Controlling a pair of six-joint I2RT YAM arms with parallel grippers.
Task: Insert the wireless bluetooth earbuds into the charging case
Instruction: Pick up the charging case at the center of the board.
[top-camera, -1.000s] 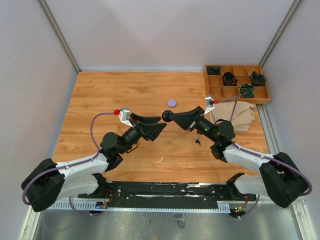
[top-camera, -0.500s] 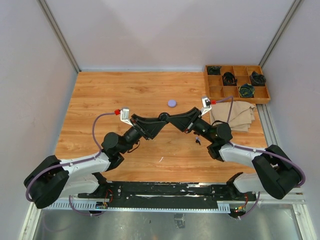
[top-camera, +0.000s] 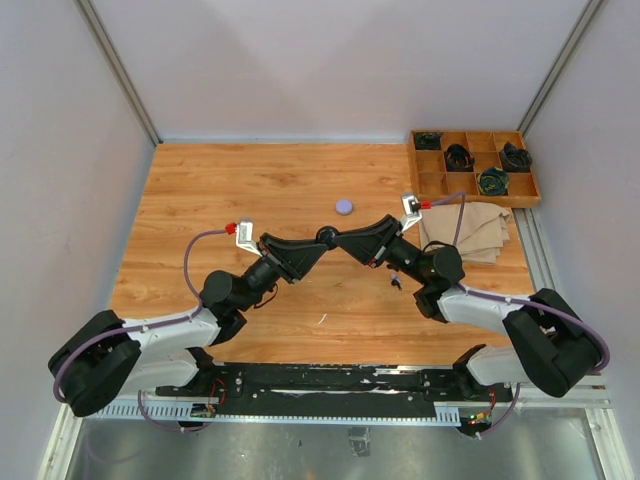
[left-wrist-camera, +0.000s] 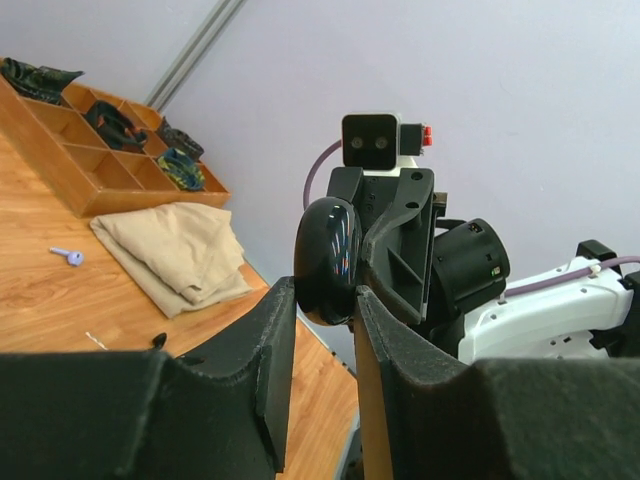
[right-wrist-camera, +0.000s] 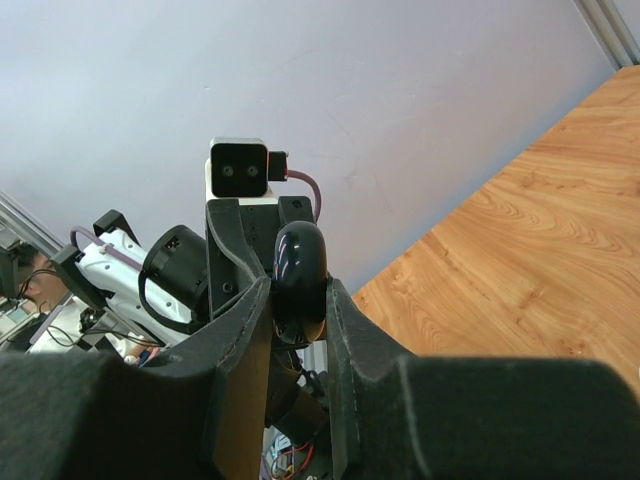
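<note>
Drawn in since a second ago: left gripper (left-wrist-camera: 320, 298), then spread and short of the right one, now meeting it at the centre of the overhead frame and clenched.

Across most of that frame, a wooden table (top-camera: 200, 200), with both arms reaching up from the bottom edge to form a shallow peak.

At upper right, a wooden compartment tray (top-camera: 433, 183) holding dark coiled items, with a folded beige cloth (top-camera: 480, 228) just below it.

At the peak, held in the air, a glossy black charging case (left-wrist-camera: 328, 250), rounded and apparently shut. Pinched from one side by the left gripper and from the other by the right gripper (right-wrist-camera: 298, 292), both sets of jaws grasping it, each at its own end. Probably gripped from both sides so that one steadies the body while the other works the lid open, or for a handover; cannot tell which.

Above centre, resting apart on the table, a lilac round case (top-camera: 344, 206).

Right of centre, below the right arm, a dark earbud (top-camera: 396, 283); close by, seen from the left wrist, a lilac earbud (left-wrist-camera: 68, 257). Neither yet in any case.
</note>
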